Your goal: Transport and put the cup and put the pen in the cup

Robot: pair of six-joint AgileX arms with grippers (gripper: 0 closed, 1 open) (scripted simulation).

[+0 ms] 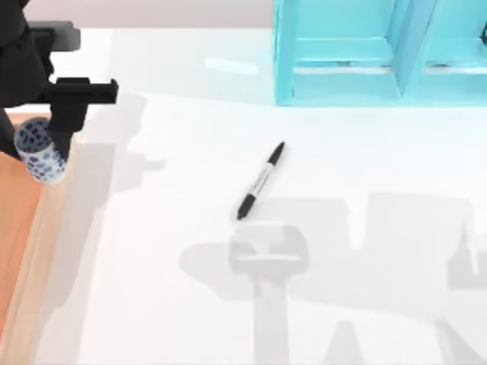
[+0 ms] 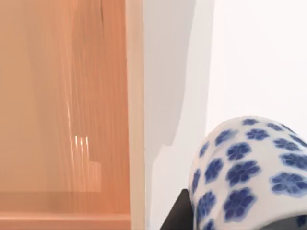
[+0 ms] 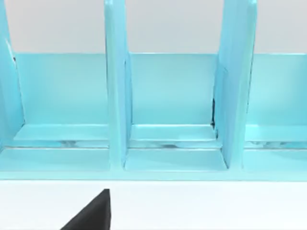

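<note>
The cup (image 1: 39,152), white with blue flowers, hangs tilted at the table's left side, over the border between the wooden board and the white table. My left gripper (image 1: 59,138) is shut on it, reaching down from the far left. In the left wrist view the cup (image 2: 249,167) looms close, with a black finger (image 2: 177,215) against its side. The pen (image 1: 261,181), black with a pale grey barrel, lies slanted on the white table near the middle, far to the right of the cup. A black part of my right gripper (image 3: 91,215) faces the blue shelf.
A light blue shelf unit (image 1: 380,53) with upright dividers stands at the back right, seen also in the right wrist view as the shelf unit (image 3: 168,96). A wooden board (image 1: 15,228) runs along the table's left edge. Arm shadows fall across the front of the white table (image 1: 167,228).
</note>
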